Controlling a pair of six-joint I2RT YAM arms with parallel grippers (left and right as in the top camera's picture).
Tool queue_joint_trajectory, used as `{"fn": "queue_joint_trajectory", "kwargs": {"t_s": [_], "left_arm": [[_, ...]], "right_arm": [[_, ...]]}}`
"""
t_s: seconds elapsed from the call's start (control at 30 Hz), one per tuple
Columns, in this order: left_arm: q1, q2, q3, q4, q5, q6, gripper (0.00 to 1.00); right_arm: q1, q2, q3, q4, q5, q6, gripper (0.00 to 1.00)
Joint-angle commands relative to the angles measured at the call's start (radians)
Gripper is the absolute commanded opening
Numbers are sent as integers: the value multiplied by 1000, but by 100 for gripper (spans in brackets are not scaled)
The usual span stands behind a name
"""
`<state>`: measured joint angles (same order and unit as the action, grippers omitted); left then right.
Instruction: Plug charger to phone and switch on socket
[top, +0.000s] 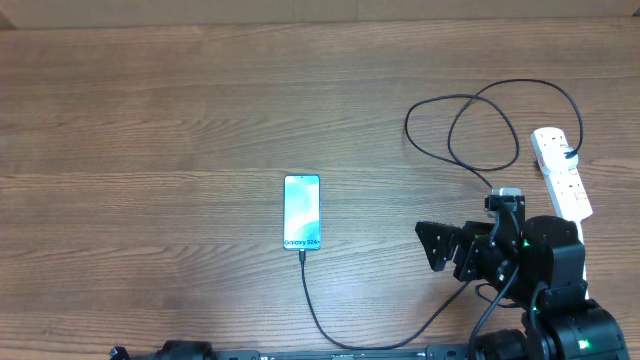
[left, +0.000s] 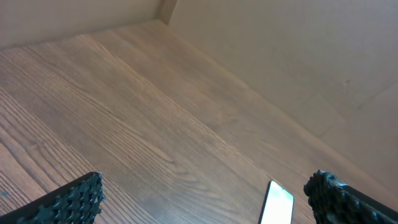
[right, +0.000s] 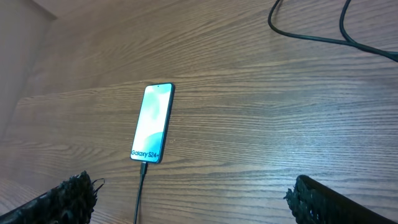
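At the near edge, the left tool (left: 208, 199) and right tool (top: 427, 247) are hanging released, ridged black fingers spread wide. The thin charger (right: 140, 186) is entering the slim glossy phone (top: 302, 211) mid-surface (seemingly seated), then looping toward the white oblong socket (top: 562, 172) far right. The wood-grain surface (top: 150, 150) is lying open leftward.

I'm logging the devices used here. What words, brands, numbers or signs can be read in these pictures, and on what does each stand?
"Galaxy S24+": on the lit screen of the phone, near the short end closest to the robot; clearest in the right wrist view.
On the socket: only small red marks show; any lettering is too small to read.
No other text is visible.
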<state>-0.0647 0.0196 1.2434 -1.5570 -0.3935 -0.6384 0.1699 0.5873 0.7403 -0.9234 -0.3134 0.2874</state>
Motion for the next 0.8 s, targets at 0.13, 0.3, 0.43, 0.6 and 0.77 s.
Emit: {"fn": "queue_joint_trajectory", "kwargs": {"t_s": [0.13,0.3,0.43,0.6,0.77], "left_arm": [[6,-15,-6,-1,2,-17,100],[6,-15,-6,-1,2,-17,100],[6,-15,-6,32,-2,-22,100],[6,-15,-15,239,-25,-84,100],[6,-15,-95,434,-40,-84,100]], "right_arm": [[-2,-3,13,-3,6,-1,100],[-2,-3,13,-3,6,-1,100],[-2,-3,13,-3,6,-1,100],[-2,-3,13,-3,6,-1,100],[-2,-3,13,-3,6,-1,100]]}}
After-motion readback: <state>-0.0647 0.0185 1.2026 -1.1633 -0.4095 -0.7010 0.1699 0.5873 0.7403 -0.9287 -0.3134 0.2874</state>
